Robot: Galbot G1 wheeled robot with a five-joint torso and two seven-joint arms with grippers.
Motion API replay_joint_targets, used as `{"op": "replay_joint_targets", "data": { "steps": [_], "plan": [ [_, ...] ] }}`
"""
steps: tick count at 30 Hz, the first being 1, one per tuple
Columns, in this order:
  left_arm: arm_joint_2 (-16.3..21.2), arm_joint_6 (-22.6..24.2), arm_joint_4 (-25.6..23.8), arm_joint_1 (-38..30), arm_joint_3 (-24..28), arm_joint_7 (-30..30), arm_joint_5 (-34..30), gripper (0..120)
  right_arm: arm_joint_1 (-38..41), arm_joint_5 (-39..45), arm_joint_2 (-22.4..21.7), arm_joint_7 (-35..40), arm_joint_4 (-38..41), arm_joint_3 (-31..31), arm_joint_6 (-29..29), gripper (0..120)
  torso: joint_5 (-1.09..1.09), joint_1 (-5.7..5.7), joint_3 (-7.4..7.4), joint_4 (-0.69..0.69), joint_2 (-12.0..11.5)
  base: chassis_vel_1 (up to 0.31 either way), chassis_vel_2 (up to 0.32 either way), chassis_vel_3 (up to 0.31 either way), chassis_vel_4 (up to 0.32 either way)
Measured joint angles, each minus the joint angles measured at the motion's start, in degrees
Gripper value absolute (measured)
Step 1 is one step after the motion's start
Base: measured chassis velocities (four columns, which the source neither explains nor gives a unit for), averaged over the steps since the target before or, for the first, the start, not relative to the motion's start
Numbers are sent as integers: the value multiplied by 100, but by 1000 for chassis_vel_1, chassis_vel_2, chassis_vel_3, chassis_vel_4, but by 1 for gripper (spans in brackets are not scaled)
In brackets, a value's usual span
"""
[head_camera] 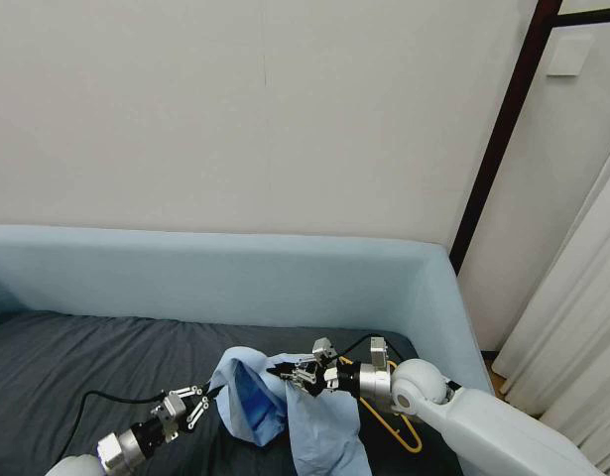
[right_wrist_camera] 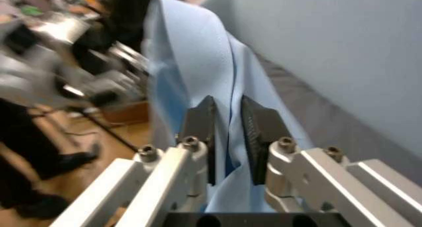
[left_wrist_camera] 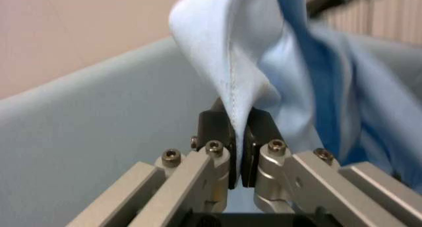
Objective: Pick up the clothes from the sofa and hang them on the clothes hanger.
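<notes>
A light blue garment (head_camera: pixel 319 431) is held up off the dark grey sofa seat (head_camera: pixel 66 357) between both grippers. My left gripper (head_camera: pixel 197 402) is low at the left and shut on a folded edge of the garment (left_wrist_camera: pixel 231 54); the left wrist view shows the cloth pinched between its dark pads (left_wrist_camera: pixel 214 130). My right gripper (head_camera: pixel 293 377) is shut on the garment's upper middle, and in the right wrist view the cloth (right_wrist_camera: pixel 191 54) runs between its fingers (right_wrist_camera: pixel 197 125). A yellow hanger (head_camera: pixel 409 434) lies on the seat under my right arm, partly hidden by it.
The pale blue sofa back (head_camera: pixel 235 278) runs across behind the garment, with its arm (head_camera: pixel 453 327) at the right. A white wall rises behind. A dark door frame (head_camera: pixel 498 139) and pale curtains (head_camera: pixel 582 337) stand to the right.
</notes>
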Motion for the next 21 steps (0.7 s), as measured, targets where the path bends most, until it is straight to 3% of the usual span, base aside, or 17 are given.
{"op": "replay_joint_targets", "data": {
  "steps": [2,5,7,8,13,21],
  "plan": [
    [335,412,-574,-90,-13,-259,-540,0,-80,-421,-67,583,13,82,-7,28,0,0,0,0,0,0,0,0,0],
    [553,675,-922,-265,-17,-431,-907,0,-155,-778,-112,1107,51,112,-52,33,0,0,0,-3,0,0,0,0,0],
    [885,1040,-1417,-526,-81,-677,-1456,0,-267,-1046,-128,1882,196,200,-217,47,3,0,0,-6,0,0,0,0,0],
    [885,1040,-1417,-526,-81,-677,-1456,0,-267,-1046,-128,1882,196,200,-217,47,3,0,0,-6,0,0,0,0,0],
    [1208,1451,-1785,-793,-160,-1041,-1946,0,-625,-795,-280,2403,985,484,-374,70,0,0,0,0,1,0,0,0,0],
    [1110,1749,-1865,-907,-144,-1592,-1900,0,-1289,-1141,-589,2249,1678,675,-275,97,0,0,0,-2,1,0,0,0,0]
  ]
}}
